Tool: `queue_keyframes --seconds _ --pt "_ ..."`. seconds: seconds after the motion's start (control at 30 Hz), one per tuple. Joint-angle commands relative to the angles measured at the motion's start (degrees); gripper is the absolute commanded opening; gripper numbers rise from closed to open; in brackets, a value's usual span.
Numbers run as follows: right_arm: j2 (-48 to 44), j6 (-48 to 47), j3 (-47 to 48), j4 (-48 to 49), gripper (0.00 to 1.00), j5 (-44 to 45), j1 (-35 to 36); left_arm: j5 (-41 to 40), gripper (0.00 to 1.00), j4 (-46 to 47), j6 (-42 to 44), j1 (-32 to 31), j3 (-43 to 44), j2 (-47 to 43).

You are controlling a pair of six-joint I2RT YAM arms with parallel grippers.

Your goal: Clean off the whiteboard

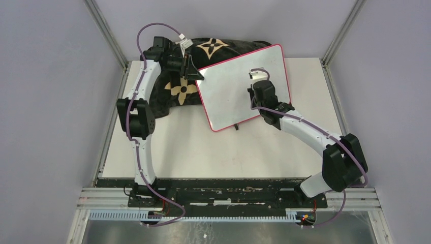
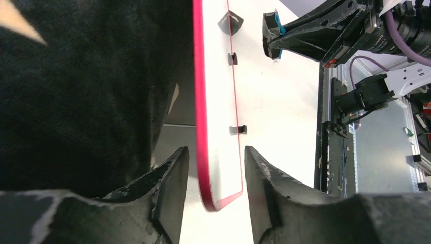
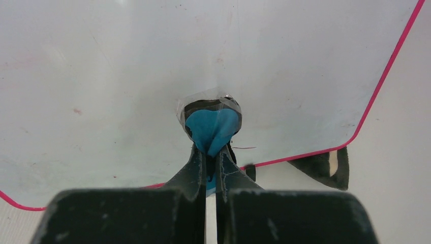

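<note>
Right now the whiteboard (image 1: pixel 239 86) lies on the far half of the table (image 1: pixel 203 152), a little right of centre and turned askew, with its left corner up against the black cushion (image 1: pixel 213 48). Whether that corner rests on the cushion or only beside it, I cannot tell.

My right gripper (image 3: pixel 211 152) is over the middle of the board, fingers pinched tight on a blue pad (image 3: pixel 212 124). The pad bulges out past the fingertips, so the soft part, now off the board, would meet the glossy face and not the hard jaws. I hold it nearly square to the surface, which I judge would give even pressure for wiping. The face around it looks almost clean: only faint reddish specks (image 3: pixel 76 110) off to the left, no readable writing.

My left gripper (image 2: pixel 214 162) sits at the board's left corner, jaws partly spread, one finger on each side of the pink frame (image 2: pixel 199 101) with a sliver of air on both sides. It grips nothing. I read that placement as a brace: the board stands on small black feet (image 3: pixel 320 165) and would likely skate or swivel under a sideways rub, so a hand at the corner keeps it honest. Loose as the jaws are, they fence it in but do not pin it.

Going by the clean face, the erasing looks close to done.
</note>
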Motion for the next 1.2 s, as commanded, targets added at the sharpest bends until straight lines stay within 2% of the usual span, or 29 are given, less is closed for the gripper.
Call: queue_keyframes --seconds 0.0,0.13,0.17,0.27,0.33,0.4,0.57,0.8,0.97,1.17 --pt "-3.5 1.2 -1.4 0.5 0.01 -0.7 0.0 -0.2 0.55 0.8 -1.0 -0.8 2.3 -3.8" --pt "-6.2 1.1 -2.2 -0.5 0.01 -0.6 0.0 -2.4 0.68 2.6 -3.4 -0.6 2.4 -6.1" --pt "-6.9 1.1 -2.4 -0.9 0.01 -0.6 0.0 -3.2 0.78 3.4 -4.3 -0.4 2.2 -6.9" --pt "-9.1 1.4 -2.8 -2.5 0.01 -0.6 -0.1 -5.0 0.84 6.7 -7.4 0.6 0.6 -9.9" --pt "-10.8 1.9 -2.8 -4.4 0.01 -0.5 0.0 -7.8 0.95 10.6 -10.3 1.5 -2.4 -13.0" --pt "-12.3 2.8 -2.6 -7.2 0.01 -0.6 0.0 -11.4 0.98 15.0 -12.6 2.5 -6.5 -17.0" --pt "-16.2 6.9 0.7 -20.5 0.01 -0.6 0.0 -23.7 0.99 20.4 -15.0 5.0 -18.3 -27.9" --pt "-18.6 12.7 4.5 -42.2 0.01 -3.7 -0.1 -37.1 0.99 20.0 -12.3 7.6 -38.8 -42.3" --pt "-22.9 15.9 -2.8 -45.6 0.04 -7.8 0.0 -43.3 0.99 23.2 -9.6 7.9 -56.3 -50.9" --pt "-26.7 18.6 -10.7 -45.1 0.10 -11.8 0.1 -45.7 0.99 28.0 -8.4 8.0 -72.7 -59.3"
